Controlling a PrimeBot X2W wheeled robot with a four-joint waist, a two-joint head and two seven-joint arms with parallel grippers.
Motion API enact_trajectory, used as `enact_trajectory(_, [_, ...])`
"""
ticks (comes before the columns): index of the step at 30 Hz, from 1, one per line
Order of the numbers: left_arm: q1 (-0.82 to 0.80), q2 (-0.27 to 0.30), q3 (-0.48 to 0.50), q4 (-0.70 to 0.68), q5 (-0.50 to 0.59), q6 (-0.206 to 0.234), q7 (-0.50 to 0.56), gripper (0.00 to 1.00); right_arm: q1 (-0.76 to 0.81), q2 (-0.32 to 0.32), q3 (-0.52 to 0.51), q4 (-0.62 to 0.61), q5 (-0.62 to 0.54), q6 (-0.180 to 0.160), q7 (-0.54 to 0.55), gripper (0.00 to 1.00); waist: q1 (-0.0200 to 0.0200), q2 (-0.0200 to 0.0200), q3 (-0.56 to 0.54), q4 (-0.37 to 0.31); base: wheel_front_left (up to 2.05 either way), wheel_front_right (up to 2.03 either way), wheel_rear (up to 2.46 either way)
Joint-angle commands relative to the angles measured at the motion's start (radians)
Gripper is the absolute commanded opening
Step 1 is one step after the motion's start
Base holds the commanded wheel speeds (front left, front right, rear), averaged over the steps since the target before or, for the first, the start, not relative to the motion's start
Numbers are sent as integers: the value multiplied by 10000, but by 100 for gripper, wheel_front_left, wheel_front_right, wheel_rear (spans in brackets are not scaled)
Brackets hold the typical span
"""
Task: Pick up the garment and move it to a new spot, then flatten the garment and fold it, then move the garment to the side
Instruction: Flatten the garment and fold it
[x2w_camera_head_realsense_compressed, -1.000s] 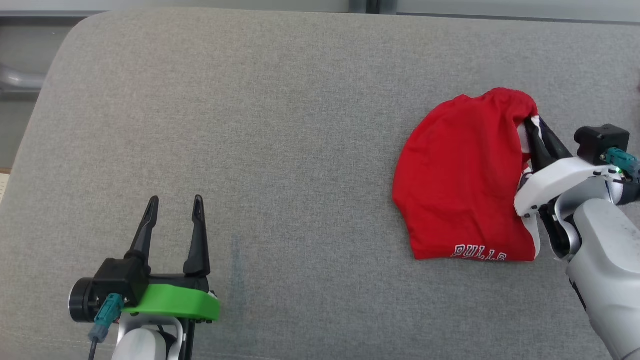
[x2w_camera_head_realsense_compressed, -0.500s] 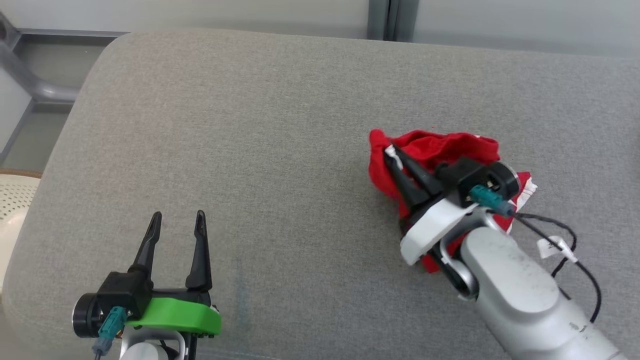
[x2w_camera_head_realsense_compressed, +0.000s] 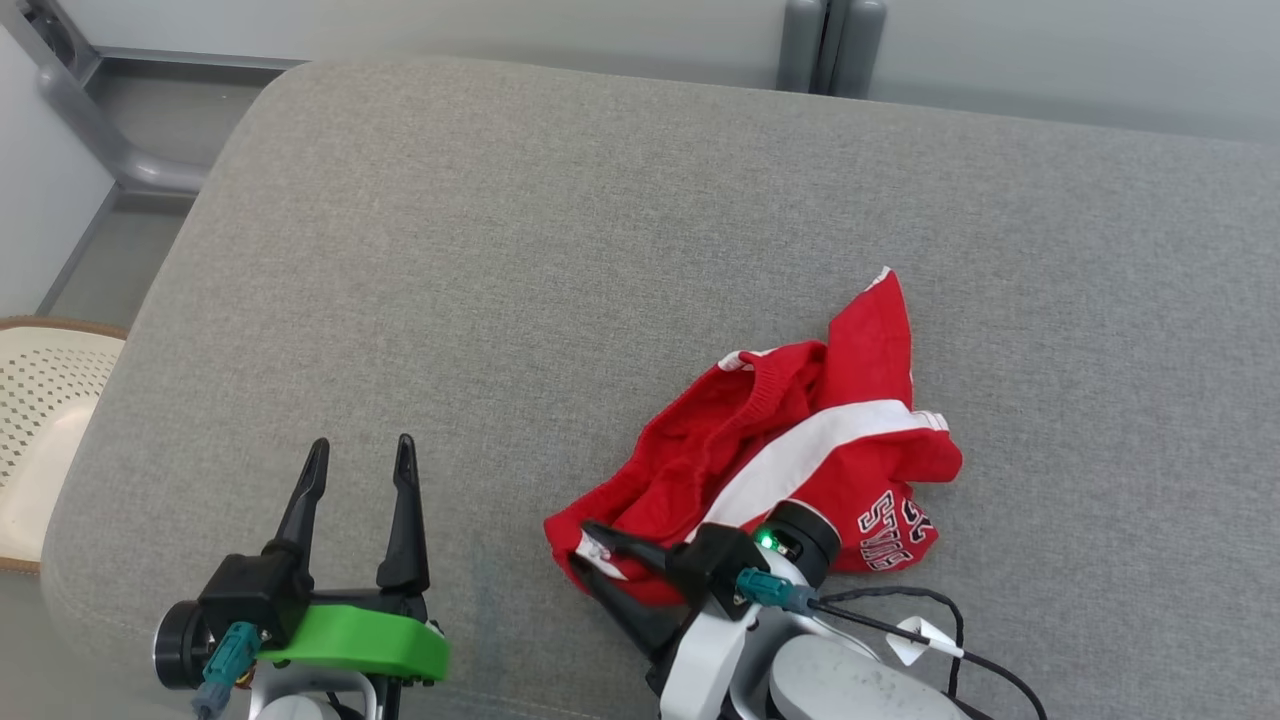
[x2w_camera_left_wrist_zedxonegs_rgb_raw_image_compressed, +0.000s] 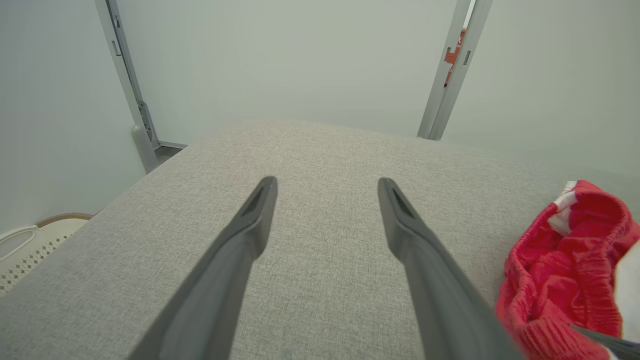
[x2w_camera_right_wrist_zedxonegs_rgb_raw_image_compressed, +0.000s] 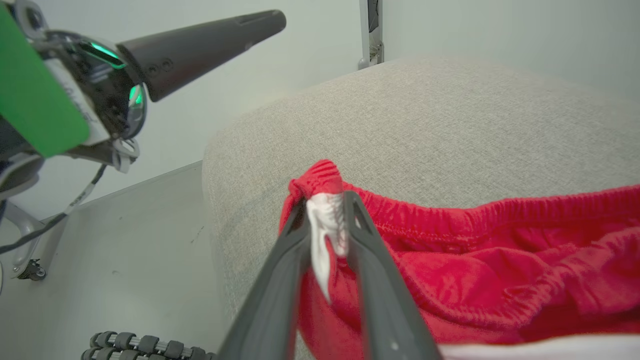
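We see our right gripper (x2w_camera_right_wrist_zedxonegs_rgb_raw_image_compressed: 325, 200) with its jaws pinched on a white-trimmed corner of the red garment (x2w_camera_head_realsense_compressed: 800, 450), which lies crumpled on the grey cushion (x2w_camera_head_realsense_compressed: 500, 250) near its front edge, while our left gripper (x2w_camera_head_realsense_compressed: 362, 445) hovers well apart to the left, jaws spread wide and empty.

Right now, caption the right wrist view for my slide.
Right gripper pinches the red garment by its white trim on grey cushion.
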Motion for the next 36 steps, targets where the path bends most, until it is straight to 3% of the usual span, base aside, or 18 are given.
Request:
enact_trajectory(1, [83, 15, -10, -7, 4, 89, -30, 100, 53, 9, 28, 8, 89, -16, -29, 100, 0, 0, -27, -69, 0, 0, 0])
enact_trajectory(9, [201, 15, 193, 16, 115, 93, -30, 100, -80, -571, -1154, -816, -87, -16, -29, 100, 0, 0, -279, -578, 0, 0, 0])
enact_trajectory(15, [336, 15, 297, -54, 154, 86, -30, 100, 465, -1574, -2968, -1642, -237, -16, -29, 100, 0, 0, -466, -874, 0, 0, 0])
enact_trajectory(21, [437, 15, 289, -115, 192, 49, -30, 100, 1208, -2205, -4579, -1702, 268, -14, -29, 100, 0, 0, -444, -1006, 0, 0, 0])
enact_trajectory(28, [325, 15, 241, -125, 236, -3, -30, 100, 1631, -2201, -4648, -1253, 952, -14, -29, 100, 0, 0, -272, -968, 0, 0, 0])
enact_trajectory(33, [167, 15, 174, -95, 252, -8, -30, 100, 1333, -1959, -4214, -621, 2124, -14, -5, 100, 0, 0, -122, -865, 0, 0, 0])
enact_trajectory(34, [142, 15, 169, -82, 262, -13, -30, 100, 1224, -1988, -4081, -500, 2263, -16, 2, 35, 0, 0, -104, -845, 0, 0, 0])
enact_trajectory(35, [119, 15, 156, -71, 264, -9, -31, 100, 1126, -1975, -3884, -383, 2549, -14, 12, 0, 0, 0, -87, -822, 0, 0, 0])
enact_trajectory(36, [111, 15, 155, -64, 267, -8, -30, 100, 1062, -1974, -3773, -299, 2736, -14, 9, 0, 0, 0, -80, -807, 0, 0, 0])
